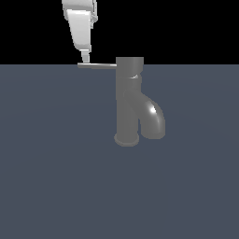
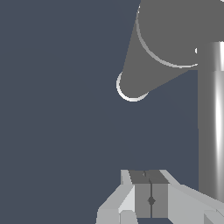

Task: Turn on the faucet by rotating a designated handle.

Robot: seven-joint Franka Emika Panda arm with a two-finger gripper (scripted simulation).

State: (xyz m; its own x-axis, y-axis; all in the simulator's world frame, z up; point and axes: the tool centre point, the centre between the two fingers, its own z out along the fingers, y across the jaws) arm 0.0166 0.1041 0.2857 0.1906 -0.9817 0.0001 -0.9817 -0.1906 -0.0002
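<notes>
The faucet (image 1: 128, 100) stands upright on the bench (image 1: 56, 186). The fingers (image 2: 151, 199), clenched empty, sit at the handle (image 1: 97, 66) tip, probably for maximum leverage when pushing sideways.

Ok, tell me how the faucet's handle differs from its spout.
The handle is a thin straight rod; the spout is thick and curved. The handle juts out level from the top cap toward the exterior view's left; the spout leaves the column lower and bends downward on the exterior view's right. The hand sits at the handle's outer end, far from the spout. Both are grey metal.
</notes>
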